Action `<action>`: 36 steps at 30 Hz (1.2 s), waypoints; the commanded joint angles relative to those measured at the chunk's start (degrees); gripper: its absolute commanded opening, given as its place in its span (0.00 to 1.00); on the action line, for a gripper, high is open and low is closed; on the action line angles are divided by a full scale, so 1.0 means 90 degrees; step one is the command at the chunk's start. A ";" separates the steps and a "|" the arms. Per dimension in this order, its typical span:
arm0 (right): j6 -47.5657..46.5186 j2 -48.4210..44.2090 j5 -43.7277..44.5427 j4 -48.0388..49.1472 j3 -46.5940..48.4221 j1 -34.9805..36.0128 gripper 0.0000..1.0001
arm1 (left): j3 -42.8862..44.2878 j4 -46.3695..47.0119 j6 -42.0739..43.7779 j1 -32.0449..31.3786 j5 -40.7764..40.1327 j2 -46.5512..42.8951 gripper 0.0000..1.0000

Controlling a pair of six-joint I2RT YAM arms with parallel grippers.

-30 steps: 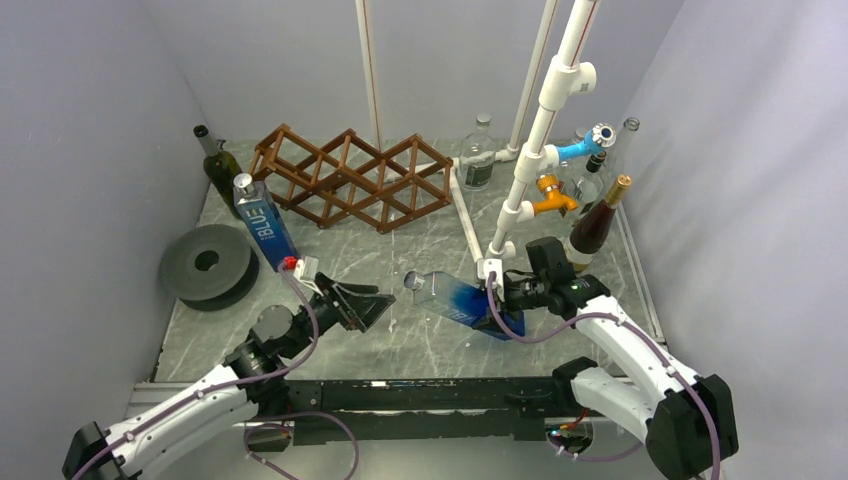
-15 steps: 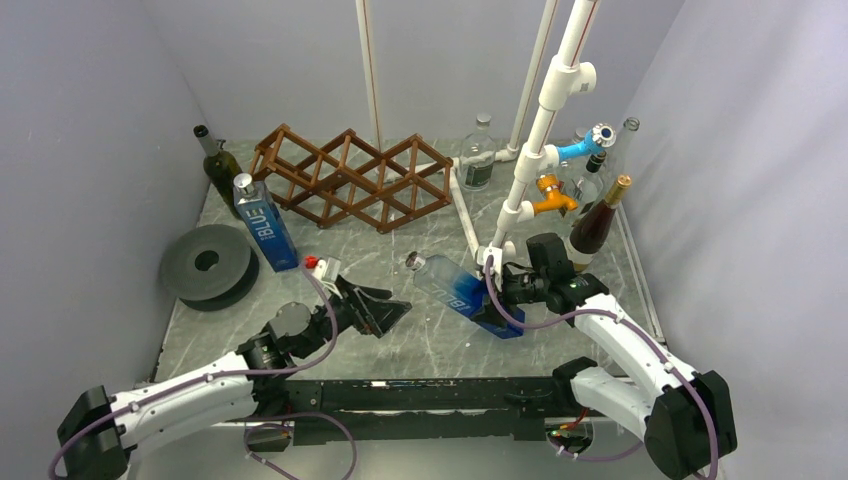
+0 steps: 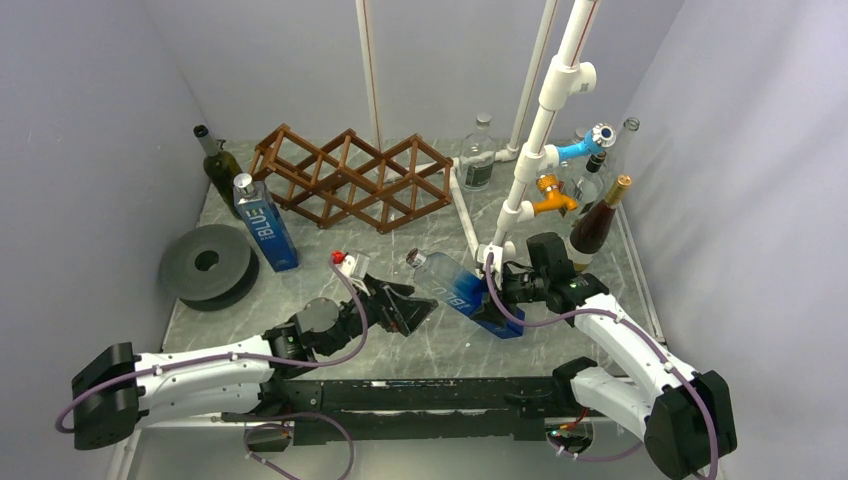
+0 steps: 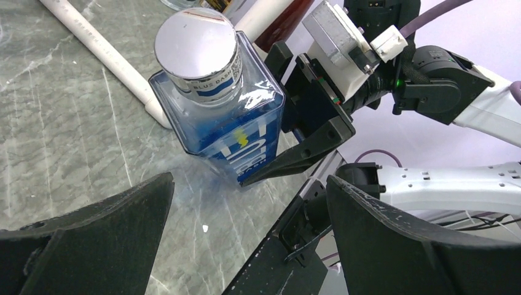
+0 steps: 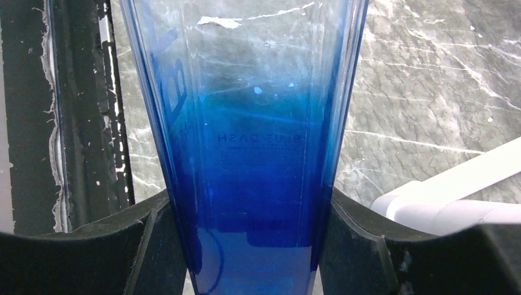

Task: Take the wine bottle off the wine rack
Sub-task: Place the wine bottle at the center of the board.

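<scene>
The desk [image 3: 400, 245] carries the wine rack [image 3: 350, 180] at its far side, well apart from both sets of fingers. From above, none of its cells seems to hold a bottle.

The biggest change over the last second is in the left arm. It has swung away from the 2nd blue bottle [image 3: 265, 225], which stands upright near the rack's left end, and has carried the left fingers [image 3: 415, 312] across toward the middle. They are spread wide and hold nothing.

Directly ahead of them, framed between the 2 tips in the left wrist view, is the silver cap [image 4: 196, 43] of the blue bottle [image 3: 450, 285], near but not touching. That bottle is tilted, cap up toward the left fingers and base down. The right fingers [image 3: 495, 295] are clamped on its lower body, 1 on each flat side. That grip has not shifted, though the cap end has risen slightly. Whether the base rests on the desk I cannot tell.

My reading is that the bottle is already off the rack. The left arm looks to be lining up for a handover, or to steady the bottle at its neck.
</scene>
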 commanded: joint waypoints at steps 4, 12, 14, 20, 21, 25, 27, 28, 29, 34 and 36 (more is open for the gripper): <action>0.0132 -0.0141 -0.0412 0.0717 0.0257 -0.0037 0.00 | 0.0414 0.0640 0.0098 -0.0398 -0.1027 0.0504 1.00; 0.0132 -0.0158 -0.0422 0.0727 0.0245 -0.0043 0.00 | 0.0725 0.0857 -0.0057 -0.0609 -0.1480 0.1006 0.99; 0.0123 -0.0168 -0.0427 0.0718 0.0251 -0.0037 0.00 | 0.0779 0.1044 -0.0088 -0.0646 -0.1493 0.1201 1.00; 0.0074 -0.0185 -0.0456 0.0688 0.0249 -0.0047 0.00 | 0.1031 0.1158 -0.0491 -0.0710 -0.1707 0.1707 1.00; 0.0061 -0.0193 -0.0465 0.0688 0.0244 -0.0047 0.00 | 0.1087 0.1152 -0.0547 -0.0724 -0.1764 0.1768 0.99; 0.0058 -0.0215 -0.0480 0.0678 0.0247 -0.0047 0.00 | 0.1237 0.1095 -0.0916 -0.0776 -0.2207 0.1973 0.99; 0.0047 -0.0216 -0.0483 0.0671 0.0253 -0.0048 0.00 | 0.1371 0.0878 -0.1112 -0.0798 -0.2501 0.2047 0.99; 0.0053 -0.0222 -0.0488 0.0668 0.0251 -0.0053 0.00 | 0.1468 0.0670 -0.1252 -0.0807 -0.2633 0.2086 1.00; 0.0049 -0.0232 -0.0492 0.0668 0.0252 -0.0048 0.00 | 0.1584 0.0412 -0.1405 -0.0808 -0.2756 0.2126 0.99; 0.0044 -0.0244 -0.0500 0.0668 0.0241 -0.0047 0.00 | 0.2148 -0.0827 -0.2234 -0.0817 -0.3203 0.2371 0.99; 0.0033 -0.0256 -0.0500 0.0668 0.0238 -0.0047 0.00 | 0.2396 -0.1515 -0.2824 -0.0818 -0.3375 0.2482 0.99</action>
